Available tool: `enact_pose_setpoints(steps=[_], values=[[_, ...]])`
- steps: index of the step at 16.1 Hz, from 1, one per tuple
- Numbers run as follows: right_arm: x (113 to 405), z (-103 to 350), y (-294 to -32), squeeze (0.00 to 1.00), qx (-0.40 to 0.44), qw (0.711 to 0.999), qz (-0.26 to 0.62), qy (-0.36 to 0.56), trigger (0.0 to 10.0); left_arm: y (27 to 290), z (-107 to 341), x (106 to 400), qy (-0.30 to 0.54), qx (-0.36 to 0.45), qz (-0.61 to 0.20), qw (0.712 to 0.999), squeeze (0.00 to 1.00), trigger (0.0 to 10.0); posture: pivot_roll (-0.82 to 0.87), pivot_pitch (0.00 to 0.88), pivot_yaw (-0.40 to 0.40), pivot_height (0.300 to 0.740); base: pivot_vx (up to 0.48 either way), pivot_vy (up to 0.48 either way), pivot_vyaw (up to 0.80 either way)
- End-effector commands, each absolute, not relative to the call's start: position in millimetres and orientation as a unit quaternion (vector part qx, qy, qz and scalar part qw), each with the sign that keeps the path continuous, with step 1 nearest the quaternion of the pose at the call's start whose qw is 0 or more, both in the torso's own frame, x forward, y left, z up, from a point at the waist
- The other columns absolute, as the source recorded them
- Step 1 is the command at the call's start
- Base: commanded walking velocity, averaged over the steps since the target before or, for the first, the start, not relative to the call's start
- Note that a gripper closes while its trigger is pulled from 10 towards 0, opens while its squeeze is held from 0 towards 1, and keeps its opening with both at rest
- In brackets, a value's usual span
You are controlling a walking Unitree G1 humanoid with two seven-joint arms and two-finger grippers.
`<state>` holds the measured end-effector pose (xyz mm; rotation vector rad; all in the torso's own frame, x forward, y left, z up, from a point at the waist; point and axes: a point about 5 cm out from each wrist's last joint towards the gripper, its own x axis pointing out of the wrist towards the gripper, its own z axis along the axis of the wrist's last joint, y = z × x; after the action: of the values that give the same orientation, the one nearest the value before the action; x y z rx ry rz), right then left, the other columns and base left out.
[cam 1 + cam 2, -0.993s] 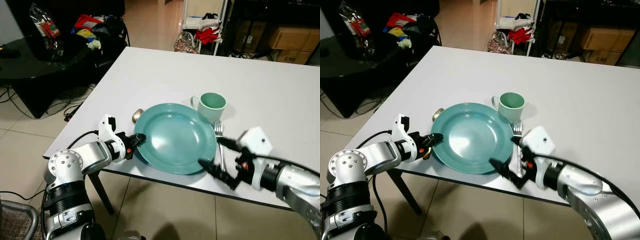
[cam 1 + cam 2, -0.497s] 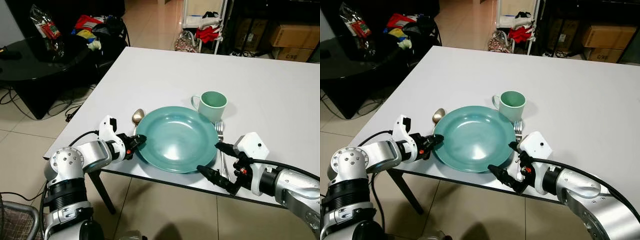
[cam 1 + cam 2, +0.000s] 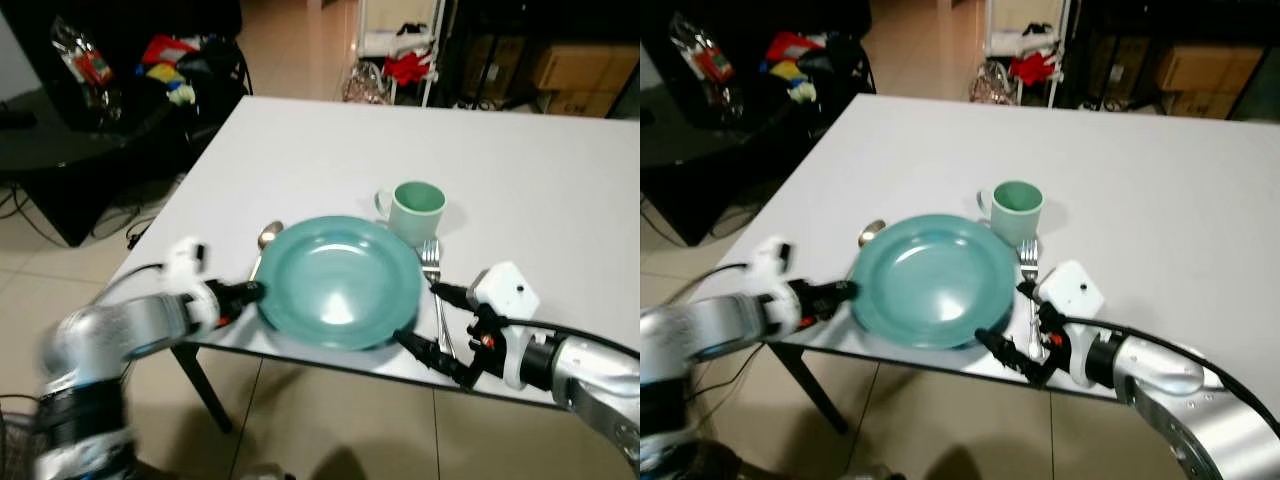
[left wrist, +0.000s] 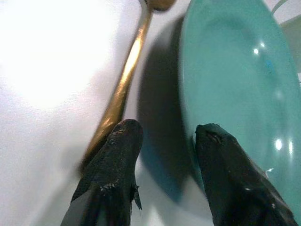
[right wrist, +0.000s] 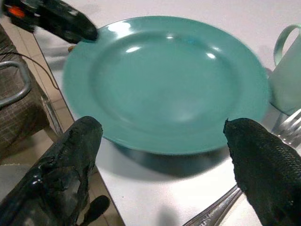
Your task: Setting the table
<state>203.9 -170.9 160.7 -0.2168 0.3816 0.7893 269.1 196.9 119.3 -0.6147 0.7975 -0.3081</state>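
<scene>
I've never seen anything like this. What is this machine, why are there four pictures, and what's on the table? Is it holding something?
It is a humanoid robot with two silver arms, each ending in two long black fingers. Two pictures come from cameras in its head, looking down at a white table. The other two come from cameras on its wrists, looking along the fingers.

On the table lie a teal plate, a pale green mug behind it, a gold spoon on the plate's left and a fork on its right.

The left gripper sits at the plate's left edge, beside the spoon handle. The right gripper is spread wide at the near right rim. Neither holds anything.
</scene>
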Motion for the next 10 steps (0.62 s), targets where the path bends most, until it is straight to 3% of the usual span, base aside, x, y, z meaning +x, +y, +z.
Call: enact_pose_setpoints(steps=[1, 7, 8, 9, 10], values=[[203.8, 165.5, -170.9, 0.0, -0.092, 0.906, 0.373, 0.176, 10.0, 205.3, 144.2, 263.5, 0.332, -0.277, -0.178, 0.884, 0.0, 10.0, 0.04, 0.0, 0.079, 0.74, 0.0, 0.0, 0.0], [211.5, 171.2, -159.1, 0.0, -0.083, 0.925, 0.35, 0.122, 10.0, 195.5, 182.7, 254.3, 0.234, -0.219, -0.242, 0.916, 0.0, 10.0, 0.05, 0.0, 0.063, 0.74, 0.0, 0.0, 0.0], [214.4, 174.6, -159.1, 0.0, -0.094, 0.939, 0.318, 0.091, 10.0, 205.2, 187.9, 258.4, 0.177, -0.199, -0.183, 0.946, 0.0, 10.0, 0.05, 0.0, 0.065, 0.74, 0.0, 0.0, 0.8], [215.9, 176.4, -155.8, 0.0, -0.098, 0.948, 0.295, 0.066, 10.0, 213.9, 194.4, 261.7, 0.115, -0.129, -0.112, 0.978, 0.0, 10.0, 0.04, 0.0, 0.066, 0.74, 0.0, 0.0, 0.8], [216.0, 176.0, -150.9, 0.0, -0.082, 0.96, 0.265, 0.049, 10.0, 212.5, 197.3, 260.2, 0.086, -0.062, -0.07, 0.992, 0.0, 10.0, 0.04, 0.0, 0.068, 0.74, 0.0, 0.0, 0.8]])
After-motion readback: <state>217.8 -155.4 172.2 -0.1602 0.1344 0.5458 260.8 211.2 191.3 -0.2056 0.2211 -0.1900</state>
